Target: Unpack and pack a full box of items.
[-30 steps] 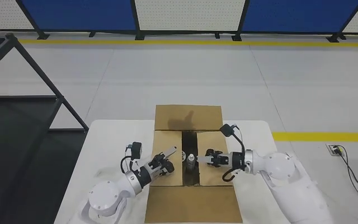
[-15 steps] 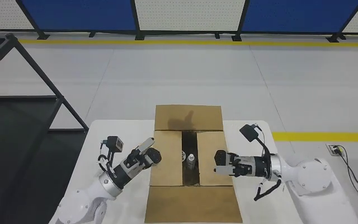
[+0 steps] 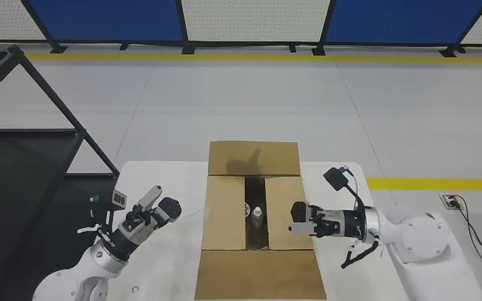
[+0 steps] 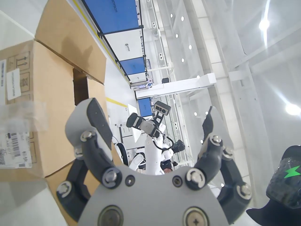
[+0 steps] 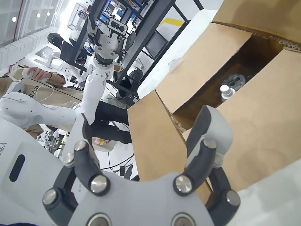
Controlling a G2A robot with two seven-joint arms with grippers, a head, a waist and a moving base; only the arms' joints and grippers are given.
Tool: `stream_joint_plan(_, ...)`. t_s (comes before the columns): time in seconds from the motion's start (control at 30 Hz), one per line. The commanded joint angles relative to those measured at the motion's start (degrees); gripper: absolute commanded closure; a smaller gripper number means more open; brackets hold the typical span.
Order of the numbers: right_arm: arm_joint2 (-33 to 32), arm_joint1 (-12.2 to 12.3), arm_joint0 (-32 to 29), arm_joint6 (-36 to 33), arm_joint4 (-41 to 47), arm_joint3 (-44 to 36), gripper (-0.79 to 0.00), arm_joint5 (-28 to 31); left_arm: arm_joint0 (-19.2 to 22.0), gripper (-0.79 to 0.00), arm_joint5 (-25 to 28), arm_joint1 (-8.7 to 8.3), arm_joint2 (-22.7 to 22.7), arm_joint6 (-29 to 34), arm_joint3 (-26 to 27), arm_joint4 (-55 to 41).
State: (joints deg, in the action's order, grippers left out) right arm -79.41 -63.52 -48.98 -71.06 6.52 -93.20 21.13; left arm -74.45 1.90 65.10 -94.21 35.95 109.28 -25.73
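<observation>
Top view and both wrist views. A brown cardboard box (image 3: 224, 213) stands on a white table with rounded corners (image 3: 162, 177). The box's far flap and near flap lie spread outward. Its two side flaps are folded in over the opening, leaving a narrow dark slot between them along the middle of the box.

In that slot stands a small clear bottle with a white cap (image 3: 257, 217), upright, cap upward. The right wrist view shows the same bottle (image 5: 227, 91) deep inside the box, just beside a clear round item (image 5: 234, 79) whose kind cannot be told.

The left gripper (image 3: 162, 202) is off the box on its left side, above the bare table and well apart from the left side flap. Its fingers are spread wide with nothing between them, as the left wrist view (image 4: 152, 114) confirms. That view also shows the box (image 4: 54, 83) from the side, with white paper labels (image 4: 16, 83) stuck on the left side wall.

The right gripper (image 3: 295, 217) is over the right side flap of the box, near that flap's outer edge and pointing toward the slot. Its fingers are likewise apart and hold nothing, as seen in the right wrist view (image 5: 145, 121). Whether they touch the flap cannot be told.
</observation>
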Motion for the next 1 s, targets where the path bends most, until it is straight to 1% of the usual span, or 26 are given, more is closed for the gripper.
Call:
stream_joint_plan(0.0,0.13,0.03,-0.45,0.84,0.96,-0.83,-0.785,-0.22,0.0,-0.785,0.0,0.0,-0.02,0.0,0.0,0.0)
stream_joint_plan(0.07,-0.43,0.28,-0.75,-0.01,2.19,-1.21,-0.785,-0.68,0.0,-0.785,0.0,0.0,-0.02,0.0,0.0,0.0)
stream_joint_plan(0.17,-2.15,0.84,-2.31,-3.43,6.56,-1.59,-0.785,-1.92,0.45,-0.785,0.03,0.02,0.37,-0.39,-0.91,-0.27)
stream_joint_plan(0.3,-5.7,1.83,-5.74,-8.34,11.07,-2.43,-0.785,-3.61,4.42,-0.785,0.0,0.06,1.69,-0.19,-5.0,-1.15)
stream_joint_plan(0.4,-8.51,2.55,-9.29,-11.08,13.43,-3.87,-0.785,-4.65,8.59,-0.785,0.85,0.01,2.91,1.38,-9.14,-0.52)
stream_joint_plan(0.47,-10.5,2.97,-12.09,-12.15,14.75,-5.28,-0.785,-4.89,11.7,-0.785,4.01,-0.02,3.73,3.4,-12.59,0.33)
stream_joint_plan(0.53,-12.68,3.32,-15.32,-12.04,16.1,-7.07,-0.785,-4.63,14.43,-0.785,6.08,0.07,4.8,6.1,-17.1,-1.58)
stream_joint_plan(0.63,-15.69,3.79,-20.67,-12.05,17.25,-9.94,-0.785,-5.01,18.66,-0.785,9.18,0.2,6.45,6.97,-23.33,-0.39)
stream_joint_plan(0.73,-18.05,4.27,-24.96,-12.45,16.55,-12.22,-0.785,-6.72,22.56,-0.785,10.4,0.39,8.01,7.31,-28.91,-0.06)
stream_joint_plan(0.77,-18.73,4.39,-26.03,-11.74,15.83,-12.71,-0.785,-7.54,23.44,-0.785,11.57,0.41,8.22,6.68,-29.92,0.9)
stream_joint_plan(0.83,-19.25,4.54,-27.27,-10.42,14.08,-13.37,-0.785,-9.14,23.44,-0.785,11.57,0.41,8.22,6.68,-29.92,0.9)
stream_joint_plan(0.97,-19.25,4.54,-27.27,-10.42,14.08,-13.37,-0.785,-9.14,23.44,-0.785,11.57,0.41,8.22,6.68,-29.92,0.9)
